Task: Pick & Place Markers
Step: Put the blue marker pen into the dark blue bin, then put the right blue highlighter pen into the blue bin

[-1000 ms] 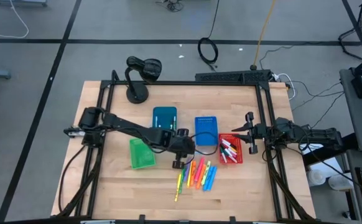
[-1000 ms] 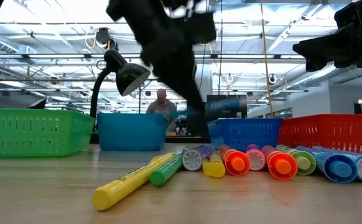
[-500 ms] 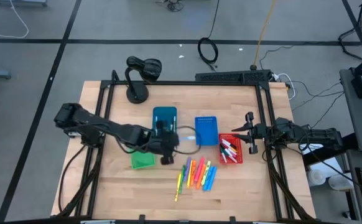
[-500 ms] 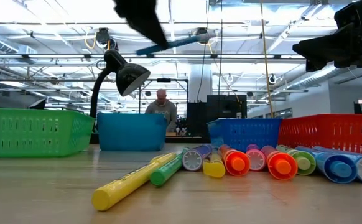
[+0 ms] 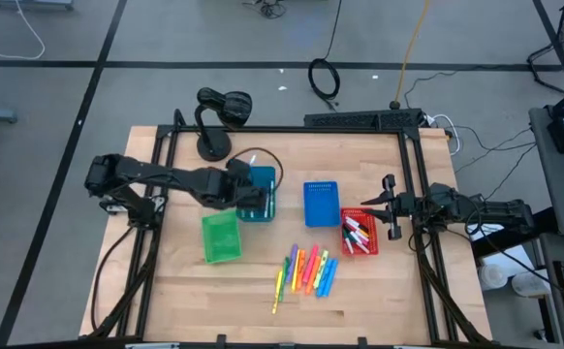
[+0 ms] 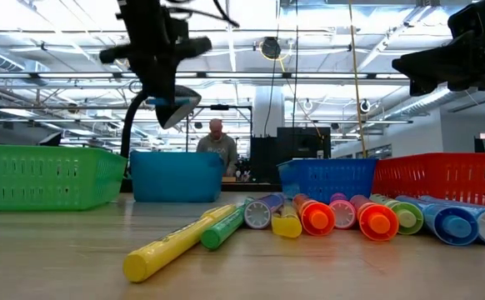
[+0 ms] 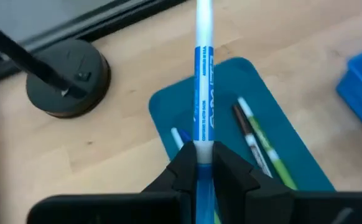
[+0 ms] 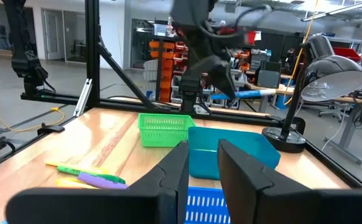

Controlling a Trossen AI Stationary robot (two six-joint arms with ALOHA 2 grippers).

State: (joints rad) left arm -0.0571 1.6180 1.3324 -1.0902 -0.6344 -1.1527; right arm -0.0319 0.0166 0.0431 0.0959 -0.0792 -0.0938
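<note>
My left gripper (image 7: 199,163) is shut on a white marker with a blue label (image 7: 203,74) and hangs over the teal bin (image 5: 256,192). In that bin lie a green-and-white marker (image 7: 260,144) and a blue-tipped one (image 7: 180,137). The same gripper (image 8: 215,68) and its marker (image 8: 250,93) show in the right wrist view. Several neon markers (image 5: 309,271) lie loose on the table. White markers fill the red bin (image 5: 358,233). My right gripper (image 5: 384,206) waits at the table's right edge, slightly open, with nothing between its fingers. My left gripper pinches one end of the marker (image 7: 201,149) between its two fingers. The fingers slant down from the table's left. The marker sticks out forward past the fingertips, lifted clear above the teal bin.
A blue bin (image 5: 322,204) stands between the teal and red bins, and a green bin (image 5: 221,237) sits nearer the front left. A black desk lamp (image 5: 214,126) stands at the far edge, its base (image 7: 69,84) close to the teal bin.
My left gripper has risen from the loose markers and gone toward the table's far left, over the teal bin, rolling its wrist on the way. The blue-labelled marker came with it, lifted clear of the table.
</note>
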